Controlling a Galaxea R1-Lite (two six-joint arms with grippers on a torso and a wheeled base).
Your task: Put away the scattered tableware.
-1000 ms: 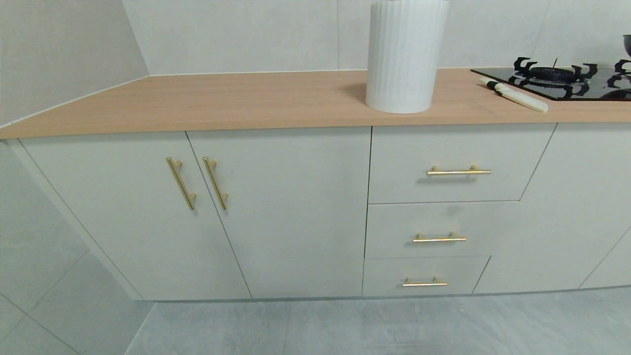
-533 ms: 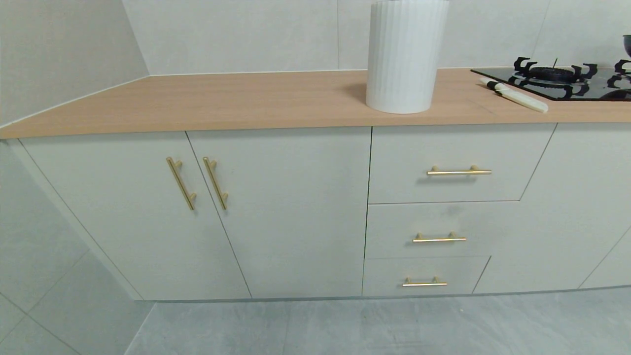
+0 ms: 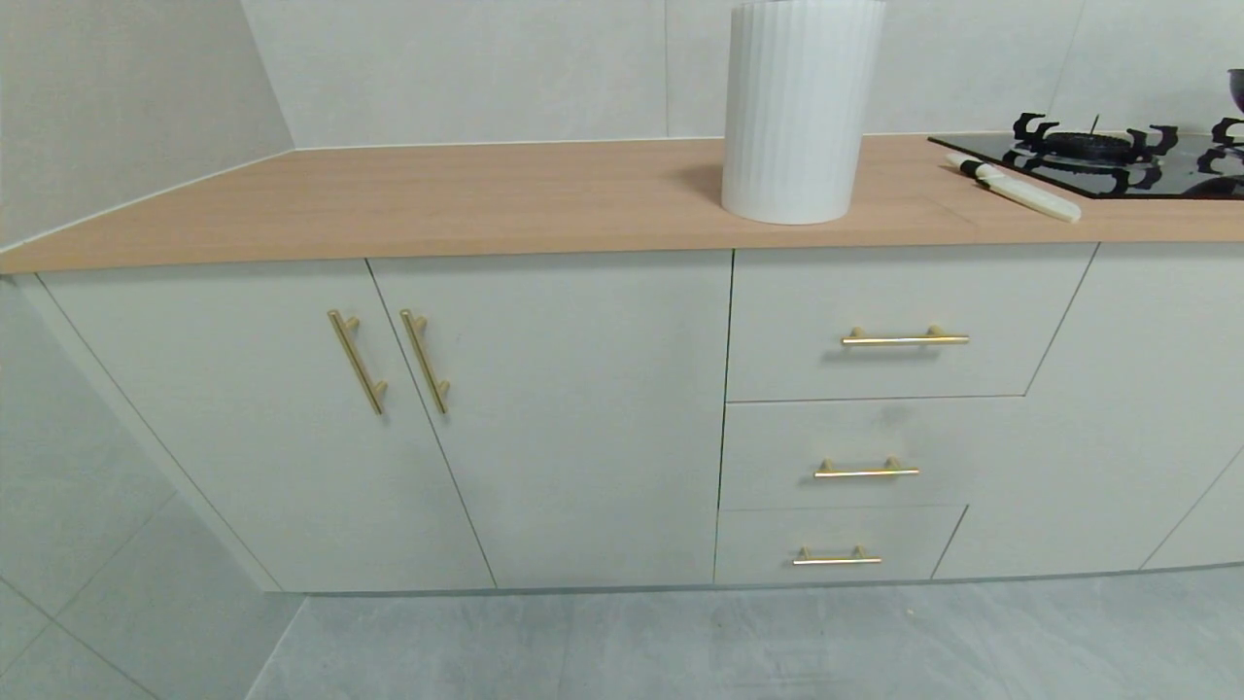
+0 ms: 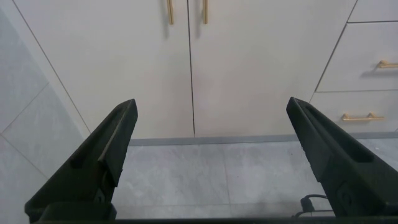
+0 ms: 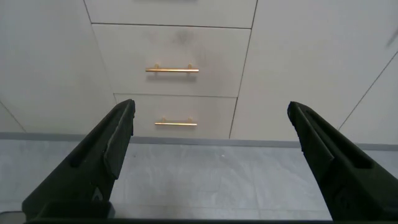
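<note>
A white-handled knife [image 3: 1017, 189] lies on the wooden counter [image 3: 466, 199] at the right, beside the black hob [image 3: 1108, 156]. A tall white ribbed container [image 3: 797, 109] stands on the counter to the knife's left. My left gripper [image 4: 211, 118] hangs open low before the double cupboard doors [image 4: 189, 62], nothing between its fingers. My right gripper [image 5: 211, 118] is open too, low in front of the lower drawers [image 5: 174, 53], and holds nothing.
Under the counter are two doors with gold handles [image 3: 389, 362] and three drawers [image 3: 875, 335], all shut. Grey tiled floor [image 3: 680, 642] lies in front. A tiled wall closes the left side.
</note>
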